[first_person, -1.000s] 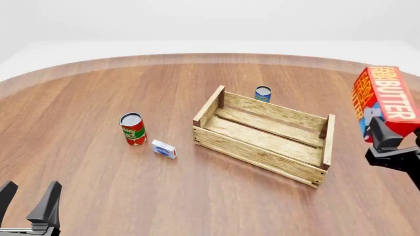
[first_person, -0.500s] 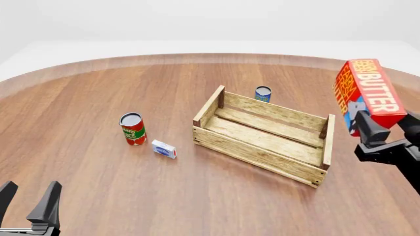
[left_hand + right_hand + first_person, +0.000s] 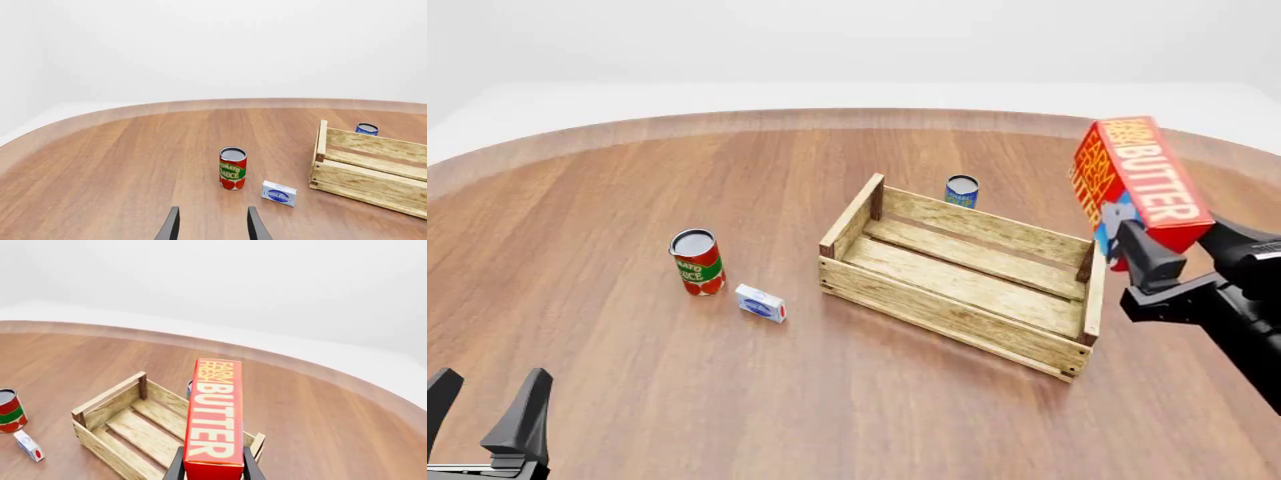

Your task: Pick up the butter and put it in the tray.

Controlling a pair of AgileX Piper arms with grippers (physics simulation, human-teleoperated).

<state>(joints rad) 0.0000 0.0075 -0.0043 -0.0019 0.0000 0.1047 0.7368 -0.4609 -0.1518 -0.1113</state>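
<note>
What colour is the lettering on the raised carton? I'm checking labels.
Pale cream-yellow "BUTTER" lettering on the red rectangular butter carton, clearest in the right wrist view.

- The butter (image 3: pixel 1141 180): a red carton lettered "BUTTER", with a blue patch on one side, held tilted in the air over the tray's right end.
- The tray (image 3: pixel 941 308): a light slatted wooden crate with darker corner posts, sitting empty on the table.

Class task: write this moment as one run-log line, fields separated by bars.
right claw: shut on butter, held aloft at tray's right end | left claw: open, idle | butter in tray: not yet
</note>
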